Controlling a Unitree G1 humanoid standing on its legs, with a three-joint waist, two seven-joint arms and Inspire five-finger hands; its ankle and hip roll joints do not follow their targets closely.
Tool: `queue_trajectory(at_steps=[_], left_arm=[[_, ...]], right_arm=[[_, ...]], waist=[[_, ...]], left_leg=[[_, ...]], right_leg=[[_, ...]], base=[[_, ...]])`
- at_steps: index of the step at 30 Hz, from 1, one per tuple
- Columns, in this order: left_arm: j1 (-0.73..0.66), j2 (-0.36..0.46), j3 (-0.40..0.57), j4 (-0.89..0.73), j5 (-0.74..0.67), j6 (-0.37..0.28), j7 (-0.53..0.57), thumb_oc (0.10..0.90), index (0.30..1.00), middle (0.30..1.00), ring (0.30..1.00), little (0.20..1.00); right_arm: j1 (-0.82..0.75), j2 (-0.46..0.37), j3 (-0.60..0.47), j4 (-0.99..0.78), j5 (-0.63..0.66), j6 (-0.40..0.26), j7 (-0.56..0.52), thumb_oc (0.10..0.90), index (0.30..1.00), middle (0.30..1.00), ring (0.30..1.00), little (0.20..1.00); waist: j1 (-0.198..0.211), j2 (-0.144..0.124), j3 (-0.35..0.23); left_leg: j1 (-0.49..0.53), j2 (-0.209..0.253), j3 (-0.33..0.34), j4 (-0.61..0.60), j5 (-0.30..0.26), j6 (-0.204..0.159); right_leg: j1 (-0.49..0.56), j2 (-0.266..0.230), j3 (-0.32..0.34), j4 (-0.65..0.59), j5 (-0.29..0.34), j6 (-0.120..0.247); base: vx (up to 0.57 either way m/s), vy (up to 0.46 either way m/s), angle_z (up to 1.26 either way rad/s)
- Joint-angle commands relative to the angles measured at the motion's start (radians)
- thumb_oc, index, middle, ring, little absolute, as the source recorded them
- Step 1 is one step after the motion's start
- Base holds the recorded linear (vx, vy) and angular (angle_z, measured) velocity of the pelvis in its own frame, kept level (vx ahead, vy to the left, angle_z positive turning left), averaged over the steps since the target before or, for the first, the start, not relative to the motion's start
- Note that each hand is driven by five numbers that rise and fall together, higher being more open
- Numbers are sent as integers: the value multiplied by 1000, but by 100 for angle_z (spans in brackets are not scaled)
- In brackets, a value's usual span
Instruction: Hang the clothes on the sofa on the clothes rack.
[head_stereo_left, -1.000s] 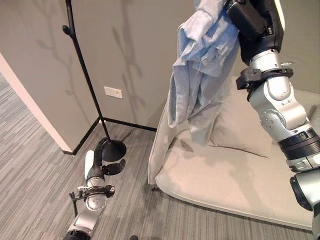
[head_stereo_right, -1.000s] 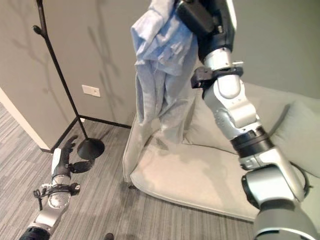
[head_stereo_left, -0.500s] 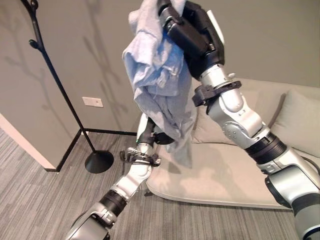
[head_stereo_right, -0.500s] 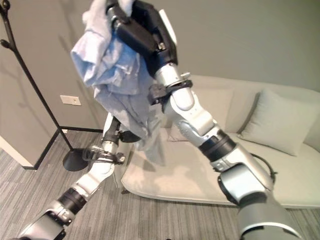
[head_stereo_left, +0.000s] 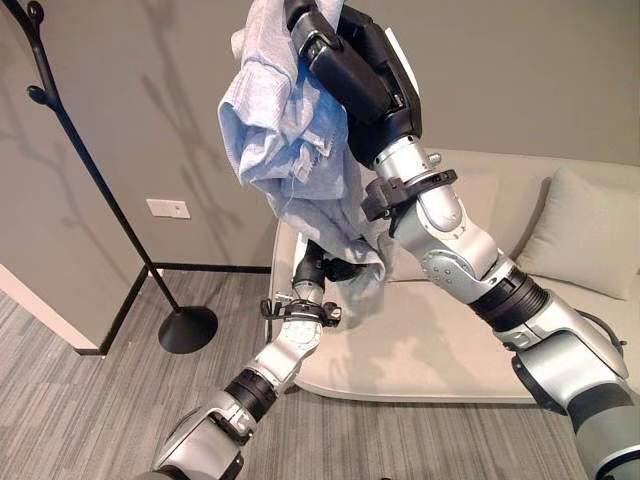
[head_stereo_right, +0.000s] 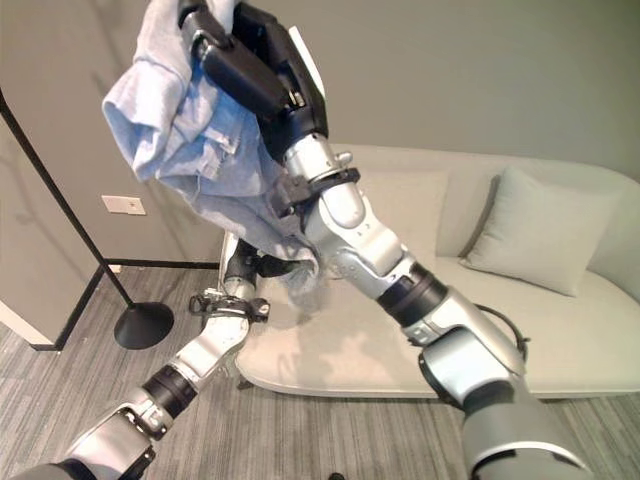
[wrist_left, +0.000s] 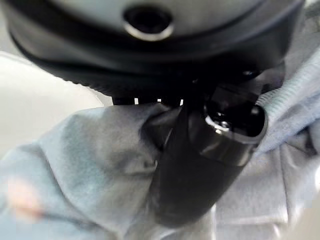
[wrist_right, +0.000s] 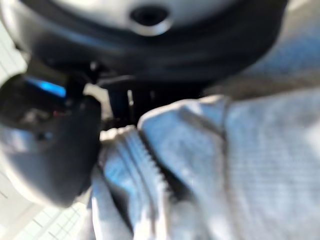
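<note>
A light blue shirt (head_stereo_left: 290, 140) hangs bunched from my right hand (head_stereo_left: 345, 60), which is raised high before the wall and shut on the cloth's top. The right wrist view has the thumb (wrist_right: 50, 150) pressed against a ribbed seam of the shirt (wrist_right: 240, 165). My left hand (head_stereo_left: 318, 268) reaches up under the shirt's lower hem, above the sofa's left end. In the left wrist view its thumb (wrist_left: 205, 160) lies over the blue cloth (wrist_left: 80, 150), the hand still open and closing. The black clothes rack (head_stereo_left: 95, 180) stands at the left by the wall corner, apart from the shirt, its round base (head_stereo_left: 188, 328) on the floor.
The beige sofa (head_stereo_left: 450, 350) runs along the wall to the right, with a cushion (head_stereo_left: 580, 235) at its far end. A white wall outlet (head_stereo_left: 167, 208) sits low behind the rack. Grey striped carpet lies between rack and sofa.
The camera has swung right. My left arm rose from the floor near the rack's base to the shirt's lower hem. The right hand kept the shirt held high.
</note>
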Motion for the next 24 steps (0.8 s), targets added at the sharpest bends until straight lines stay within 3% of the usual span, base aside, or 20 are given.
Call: queue_trajectory(at_steps=[1,8,9,12,13,14,15,16,18,19,21,23,24], left_arm=[[-43,12,43,-57,-24,-125,56,400,300,300,300,300],[216,183,274,-289,148,-94,114,400,300,300,300,300],[284,236,340,-349,212,-84,120,400,300,300,300,300],[329,302,413,-403,271,-82,124,400,300,300,300,300],[349,341,458,-431,302,-79,135,400,300,300,300,300],[349,342,457,-432,303,-78,135,400,300,300,300,300],[390,370,515,-445,315,-81,141,400,300,300,300,300],[392,370,515,-447,315,-80,141,400,300,300,300,300],[440,395,575,-469,352,-73,145,400,300,300,300,300],[521,431,654,-500,399,-68,145,400,300,300,300,300],[581,471,754,-495,443,-53,177,400,300,300,300,300],[623,466,793,-509,461,-50,177,400,300,300,300,300],[675,433,868,-523,455,-65,207,400,300,300,300,300]], right_arm=[[-101,-34,-106,-53,15,-166,-1,400,300,300,300,300],[116,-213,-252,-195,-23,-179,26,400,300,300,300,300],[193,-251,-309,-235,-38,-181,42,400,300,300,300,300],[263,-297,-364,-257,-49,-193,56,400,300,300,300,300],[331,-320,-401,-283,-51,-196,74,400,300,300,300,300],[337,-320,-407,-287,-51,-195,74,400,300,300,300,300],[389,-348,-432,-304,-36,-194,110,400,300,300,300,300],[392,-349,-434,-305,-35,-194,111,400,300,300,300,300],[443,-368,-454,-304,-24,-188,147,400,300,300,300,300],[515,-376,-492,-316,-17,-196,196,400,300,300,300,300],[560,-361,-515,-330,-15,-194,204,400,300,300,300,300],[594,-343,-535,-342,-14,-192,212,400,300,300,300,300],[648,-306,-570,-361,-41,-195,217,400,300,300,300,300]], waist=[[37,-26,-126],[77,-58,-119],[87,-68,-106],[100,-64,-80],[98,-49,-50],[101,-52,-51],[106,-36,-29],[110,-38,-32],[117,-43,-27],[144,-65,-30],[189,-79,-36],[205,-88,-46],[236,-68,-40]], left_leg=[[17,-16,-4,2,-160,11],[3,-42,-4,2,-158,24],[-7,-53,-1,2,-154,26],[-16,-59,8,2,-141,42],[-18,-59,5,3,-124,59],[-21,-59,8,2,-120,58],[-31,-67,14,7,-95,77],[-36,-67,18,6,-92,76],[-55,-90,35,15,-66,93],[-96,-113,56,30,-38,92],[-145,-124,86,37,-13,80],[-162,-127,94,46,-10,74],[-213,-122,98,60,7,62]], right_leg=[[48,-106,-27,46,-50,79],[36,-136,-43,57,-13,96],[8,-154,-52,79,32,96],[-36,-163,-67,147,35,96],[-46,-97,-31,251,-76,49],[-55,-98,-26,259,-79,47],[-73,38,8,394,-229,-1],[-84,38,12,402,-230,-3],[-84,170,5,528,-324,-23],[-79,281,2,553,-357,-68],[-4,285,-25,416,-414,-135],[41,301,-4,307,-408,-144],[65,310,34,188,-383,-128]], base=[[-34,53,1],[-65,85,1],[-221,138,8],[-176,139,6],[-187,187,0],[-238,269,4],[-141,137,10],[-177,201,-12],[-151,99,-26],[-218,34,-3],[-138,-80,-32],[-87,-105,-72],[-150,-58,-27]])
